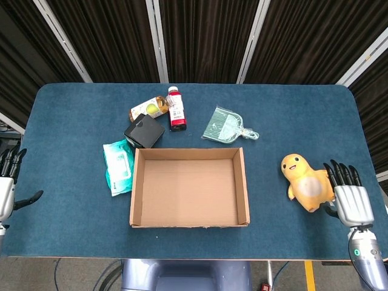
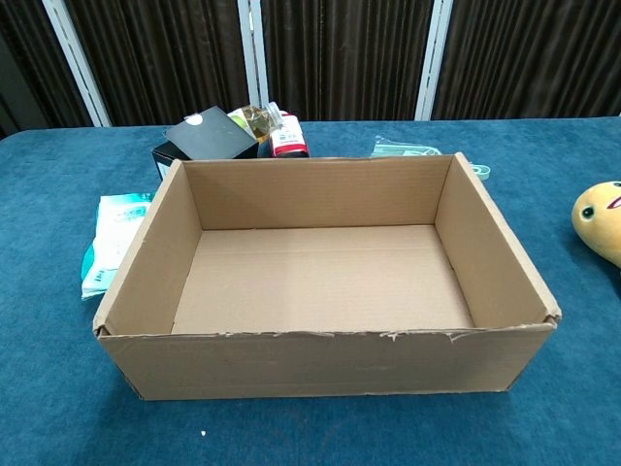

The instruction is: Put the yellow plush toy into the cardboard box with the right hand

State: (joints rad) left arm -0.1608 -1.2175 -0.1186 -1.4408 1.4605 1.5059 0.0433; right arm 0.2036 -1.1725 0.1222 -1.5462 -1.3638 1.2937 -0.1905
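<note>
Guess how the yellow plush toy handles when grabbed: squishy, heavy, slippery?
The yellow plush toy looks soft and rounded, so it likely squashes under the fingers. Probably light for its bulk. Its fabric skin should grip rather than slip. The right hand sits open beside it.
</note>
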